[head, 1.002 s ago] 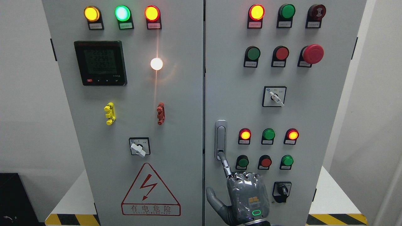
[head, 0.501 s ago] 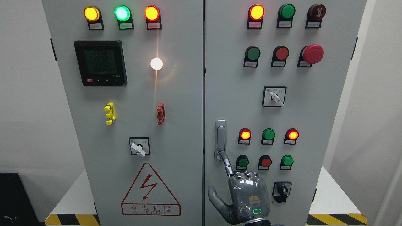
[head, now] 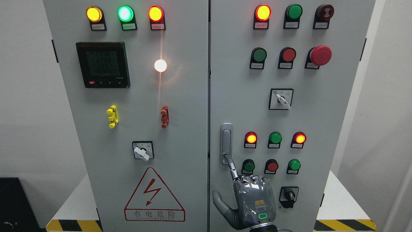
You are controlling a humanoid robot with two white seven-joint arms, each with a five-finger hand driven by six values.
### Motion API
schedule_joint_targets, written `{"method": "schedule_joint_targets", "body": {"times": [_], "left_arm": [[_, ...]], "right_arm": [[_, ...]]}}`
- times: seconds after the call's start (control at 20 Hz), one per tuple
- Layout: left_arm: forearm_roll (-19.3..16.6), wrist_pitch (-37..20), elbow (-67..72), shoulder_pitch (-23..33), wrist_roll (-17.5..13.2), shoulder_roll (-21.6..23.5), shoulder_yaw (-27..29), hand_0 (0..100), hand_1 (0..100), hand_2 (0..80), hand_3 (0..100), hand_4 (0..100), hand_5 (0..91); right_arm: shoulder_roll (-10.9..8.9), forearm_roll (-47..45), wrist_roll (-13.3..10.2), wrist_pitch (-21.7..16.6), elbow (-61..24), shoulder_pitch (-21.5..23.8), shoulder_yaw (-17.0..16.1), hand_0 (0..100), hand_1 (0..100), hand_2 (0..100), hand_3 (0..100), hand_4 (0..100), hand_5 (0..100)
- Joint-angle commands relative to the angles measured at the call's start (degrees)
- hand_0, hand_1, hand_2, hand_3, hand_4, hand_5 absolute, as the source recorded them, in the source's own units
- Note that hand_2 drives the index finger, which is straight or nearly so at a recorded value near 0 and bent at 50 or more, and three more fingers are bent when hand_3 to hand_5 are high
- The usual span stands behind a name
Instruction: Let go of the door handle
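- Right hand [head: 254,201] comes up from the bottom edge, right of the middle, back of the hand toward the camera.
- Its index finger [head: 232,167] is stretched up, and the tip touches the lower end of the door handle [head: 226,141]. The other 3 fingers are curled at the knuckles, the thumb [head: 220,203] sticks out to the left. Nothing is gripped: a pointing pose, 1 fingertip in contact.
- The handle is a silver vertical lever on the right door [head: 325,129], just right of the centre seam [head: 209,96], and it lies flush in its plate.
- Both doors look closed, the seam narrow and even.
- Progress, as I judge it: no wrap around the handle, so the release is nearly done. What is left is to lift the fingertip off and draw the hand clear.
- Room: bare panel below the handle and left of the hand toward the seam, the best way out being down and back.
- Crowded on the right: a green pushbutton [head: 248,166] sits just beside the index finger, a red one [head: 272,166] next along, and a black rotary switch [head: 288,195] just beside the knuckles. A drift to the right risks a bump.
- Left hand not visible.
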Motion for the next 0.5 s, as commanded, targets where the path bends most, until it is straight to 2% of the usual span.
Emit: {"method": "schedule_joint_targets", "body": {"times": [0.0, 0.45], "left_arm": [[0.0, 0.0, 0.0, 1.0, 0.0, 0.0, 0.0, 12, 56, 0.0, 0, 0, 0.0], [0.0, 0.0, 0.1, 1.0, 0.0, 0.0, 0.0, 12, 56, 0.0, 0, 0, 0.0]], "right_arm": [[0.20, 0.0, 0.0, 0.0, 0.5, -0.1, 0.3, 35, 23, 8, 100, 100, 100], [0.20, 0.0, 0.0, 0.1, 0.8, -0.1, 0.2, 35, 23, 8, 100, 100, 100]]}}
